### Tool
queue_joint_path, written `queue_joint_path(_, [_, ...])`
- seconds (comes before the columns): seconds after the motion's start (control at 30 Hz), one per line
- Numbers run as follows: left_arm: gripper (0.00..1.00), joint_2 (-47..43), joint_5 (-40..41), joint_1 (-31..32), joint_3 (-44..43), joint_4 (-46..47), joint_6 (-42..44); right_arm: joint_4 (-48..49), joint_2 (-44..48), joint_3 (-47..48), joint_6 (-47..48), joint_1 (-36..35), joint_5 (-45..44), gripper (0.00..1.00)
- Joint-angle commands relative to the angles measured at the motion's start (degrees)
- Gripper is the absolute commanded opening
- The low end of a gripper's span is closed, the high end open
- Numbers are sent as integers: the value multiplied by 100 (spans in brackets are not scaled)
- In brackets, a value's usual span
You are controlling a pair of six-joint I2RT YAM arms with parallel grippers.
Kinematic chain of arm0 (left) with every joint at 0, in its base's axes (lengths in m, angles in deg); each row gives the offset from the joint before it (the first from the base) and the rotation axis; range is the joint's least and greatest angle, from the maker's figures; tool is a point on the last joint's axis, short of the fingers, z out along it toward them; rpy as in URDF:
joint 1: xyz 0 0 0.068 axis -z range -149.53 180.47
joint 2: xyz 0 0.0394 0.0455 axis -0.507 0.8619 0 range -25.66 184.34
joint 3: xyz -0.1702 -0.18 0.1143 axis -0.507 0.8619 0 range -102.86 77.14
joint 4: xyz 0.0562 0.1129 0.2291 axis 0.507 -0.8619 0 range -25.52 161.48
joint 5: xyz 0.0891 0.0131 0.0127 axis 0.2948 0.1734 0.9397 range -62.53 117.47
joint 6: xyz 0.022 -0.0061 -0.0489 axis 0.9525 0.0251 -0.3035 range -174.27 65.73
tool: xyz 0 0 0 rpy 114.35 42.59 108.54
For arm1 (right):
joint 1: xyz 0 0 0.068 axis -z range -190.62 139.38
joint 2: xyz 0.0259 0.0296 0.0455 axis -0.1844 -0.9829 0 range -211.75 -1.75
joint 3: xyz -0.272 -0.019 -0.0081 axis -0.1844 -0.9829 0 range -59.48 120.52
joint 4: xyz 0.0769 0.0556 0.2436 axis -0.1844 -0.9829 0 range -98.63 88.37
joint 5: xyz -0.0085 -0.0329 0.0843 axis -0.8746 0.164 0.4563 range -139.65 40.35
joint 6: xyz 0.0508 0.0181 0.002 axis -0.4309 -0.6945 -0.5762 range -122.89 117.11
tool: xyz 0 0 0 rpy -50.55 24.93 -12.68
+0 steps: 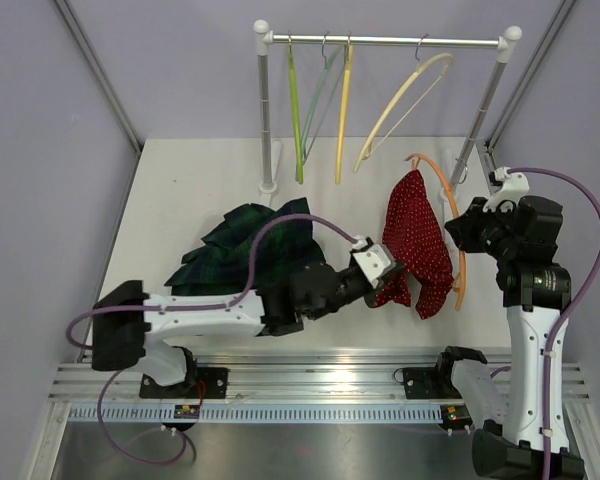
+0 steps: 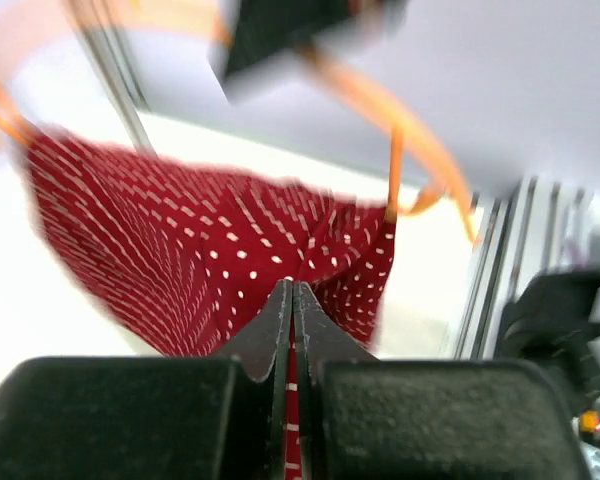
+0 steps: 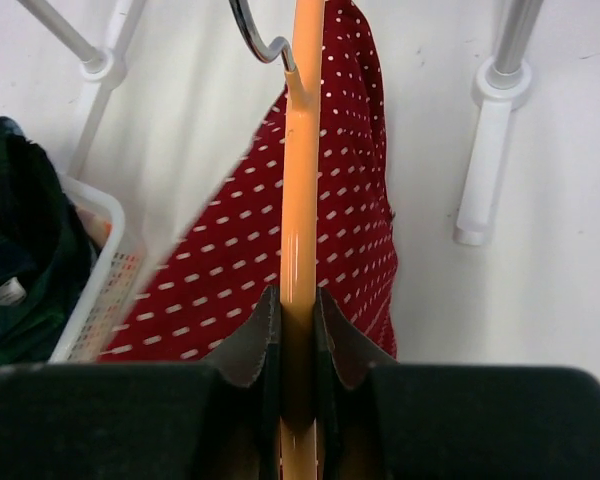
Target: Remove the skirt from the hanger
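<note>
Skirt point(image 1: 420, 250) pinched, draped on hanger point(image 3: 300, 200), centre-right of top view.
My left gripper point(image 2: 292, 292) is clenched on its edge and my right gripper point(image 3: 298, 297) clamps the hanger. I'd pull left and down slowly, keeping the hanger rigid.

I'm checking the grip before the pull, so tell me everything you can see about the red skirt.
The skirt is soft red cloth with small white dots. It hangs bunched and folded from the orange hanger, off the rail and above the table. The left gripper is shut on its lower edge; the right gripper clamps the hanger, not the cloth.
</note>
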State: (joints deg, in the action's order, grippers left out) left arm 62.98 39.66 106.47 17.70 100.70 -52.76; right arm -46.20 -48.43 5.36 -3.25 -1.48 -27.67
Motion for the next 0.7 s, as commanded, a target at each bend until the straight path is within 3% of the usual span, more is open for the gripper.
queue_joint_path(0.0, [0,-935,82,2,81,-133,541,748,88,-41,379,35,-623,0])
queue_joint_path(0.33, [0,-2316,627,2,565,-311,1061,925,-61,-200,537,43,-827,0])
queue_joint_path(0.47, [2,-1827,-195,-156,425,-626,571,942,9,-200,502,43,-336,0])
queue_joint_path(0.5, [12,-1659,-460,-174,390,-706,464,925,18,-174,493,43,-126,0])
queue_joint_path(0.53, [39,-1474,-741,-191,363,-672,368,881,27,-156,493,43,-28,0])
queue_joint_path(0.57, [56,-1029,-1196,-209,328,-506,158,846,36,-95,502,35,182,0])
queue_joint_path(0.67, [73,-141,-2050,-209,275,169,-116,758,62,-24,493,43,543,0])
